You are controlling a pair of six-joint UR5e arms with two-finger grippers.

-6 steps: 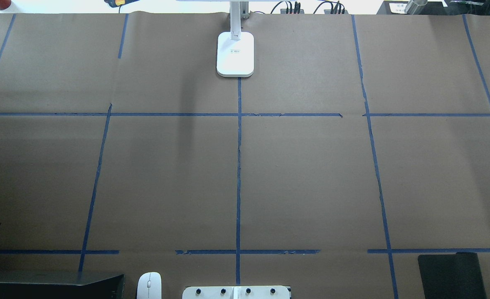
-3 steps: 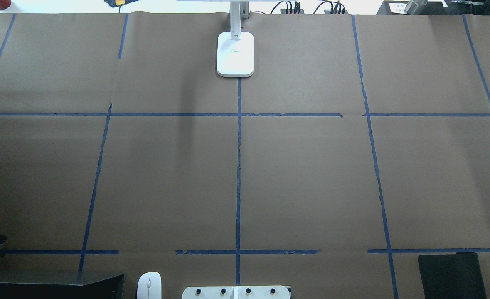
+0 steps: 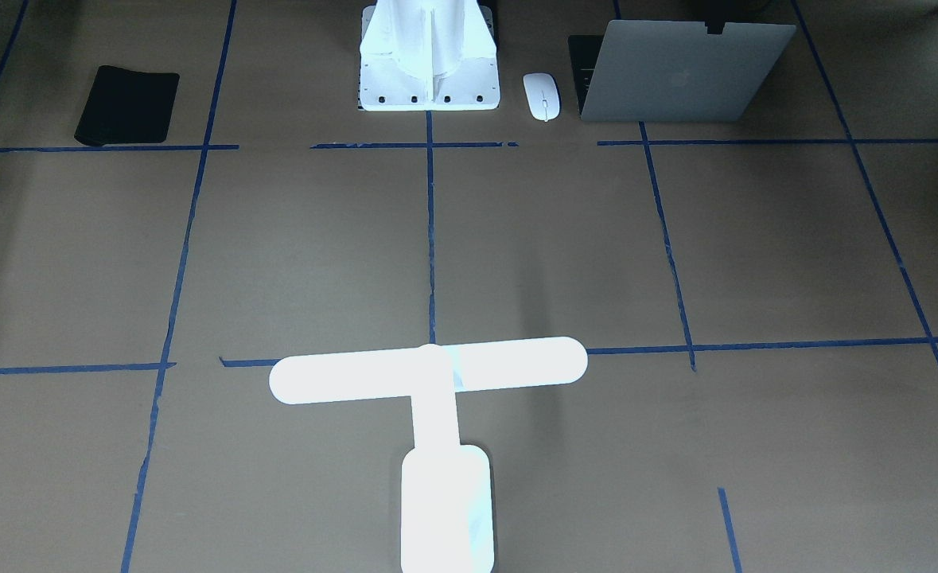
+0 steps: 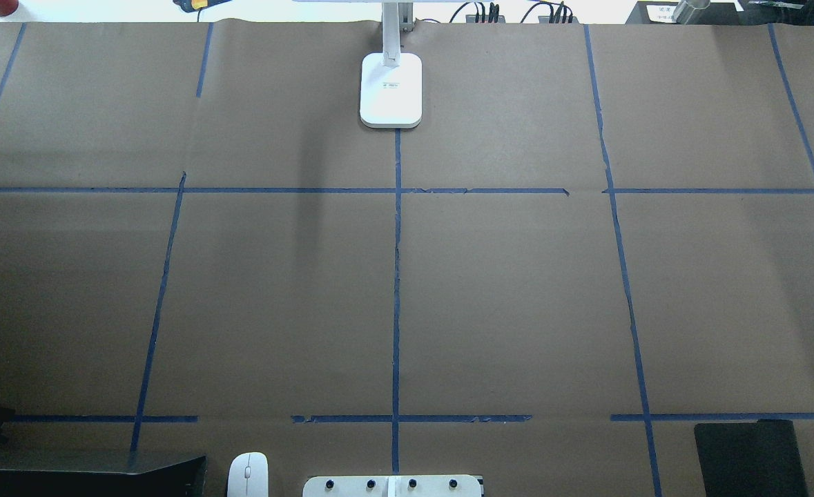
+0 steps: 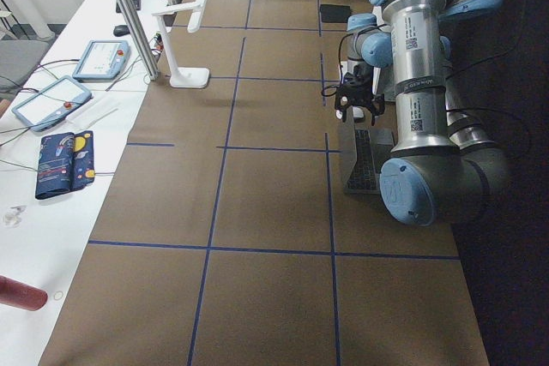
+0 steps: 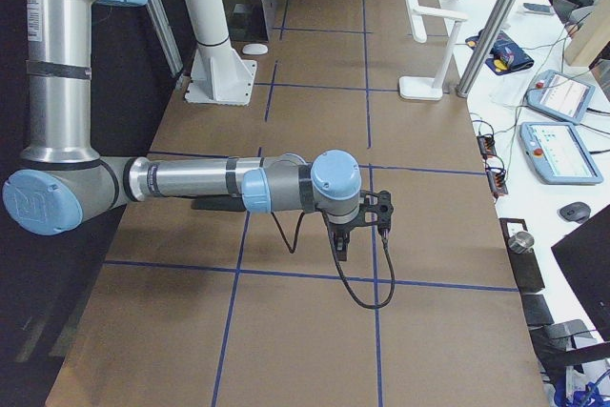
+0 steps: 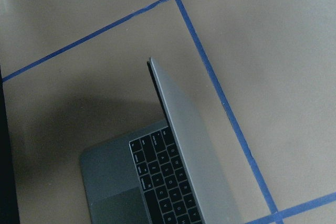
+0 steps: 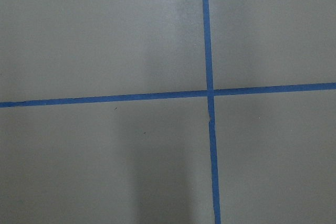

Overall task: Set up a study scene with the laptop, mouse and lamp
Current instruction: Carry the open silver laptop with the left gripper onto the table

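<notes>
The silver-grey laptop (image 3: pixel 675 76) stands part-open at the robot's edge of the table, its dark keys (image 7: pixel 168 182) showing low in the left wrist view. The white mouse (image 3: pixel 541 95) lies between the laptop and the arm pedestal. On the far side of the table the white lamp (image 3: pixel 437 374) stands upright on its base (image 4: pixel 391 90). My left gripper (image 5: pixel 358 111) hangs just above the laptop's lid; it is open. My right gripper (image 6: pixel 343 232) hovers over bare paper away from all three things, its jaws open.
A black mouse pad (image 3: pixel 126 103) lies on the robot's right side near the edge. The white pedestal (image 3: pixel 429 56) stands at the middle of that edge. Blue tape lines grid the brown paper. Tablets and a red cylinder (image 5: pixel 17 293) sit on the white bench beyond.
In the overhead view the dark part of my left arm at the left edge has slid toward the robot's edge, closer to the laptop. Laptop, mouse and lamp have not moved.
</notes>
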